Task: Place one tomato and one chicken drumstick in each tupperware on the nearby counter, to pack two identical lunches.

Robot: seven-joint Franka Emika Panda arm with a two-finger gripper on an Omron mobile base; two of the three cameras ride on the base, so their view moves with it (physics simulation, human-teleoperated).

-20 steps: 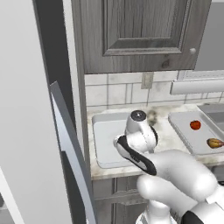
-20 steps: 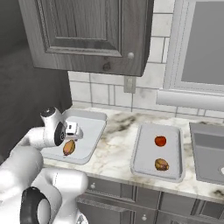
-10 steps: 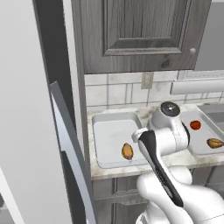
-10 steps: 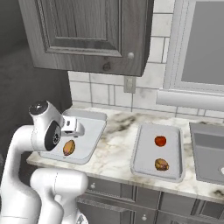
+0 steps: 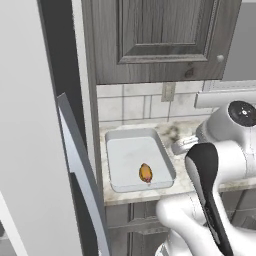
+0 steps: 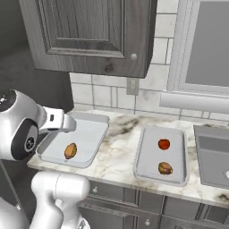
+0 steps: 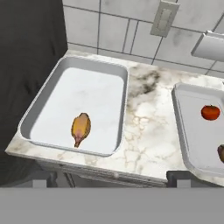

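White marble-look counter point(image 6: 118, 152) with grey-brown veining carries two shallow grey rectangular tupperware trays, set apart by a bare strip of stone. Left grey tupperware tray point(image 7: 41, 109) sits at the counter's end beside a dark recess and holds one brown chicken drumstick point(image 7: 81, 127), lying toward the tray's front edge with its narrow end pointing to the front. The same drumstick appears in the left base view point(image 5: 145, 172) and the right base view point(image 6: 70, 150). No tomato is seen in this tray.

Right grey tupperware tray point(image 6: 147, 166) holds one red round tomato point(image 6: 163, 144) toward the back and a second brown drumstick point(image 6: 165, 168) just in front of it, the two close but apart. In the hand view the tomato point(image 7: 210, 112) is clear and the second drumstick is cut off at the frame's right edge.

Inset grey sink point(image 6: 214, 156) lies to the right of that tray. Dark grey panelled wall cabinet point(image 6: 94, 36) hangs above, over a white tiled backsplash point(image 7: 113, 30) with a wall outlet point(image 7: 162, 18).

Two-finger gripper point(image 6: 67, 123) hangs raised in front of the counter, clear of the trays. Its dark fingertips point(image 7: 177, 176) stand well apart at the bottom of the hand view, with nothing held between them.
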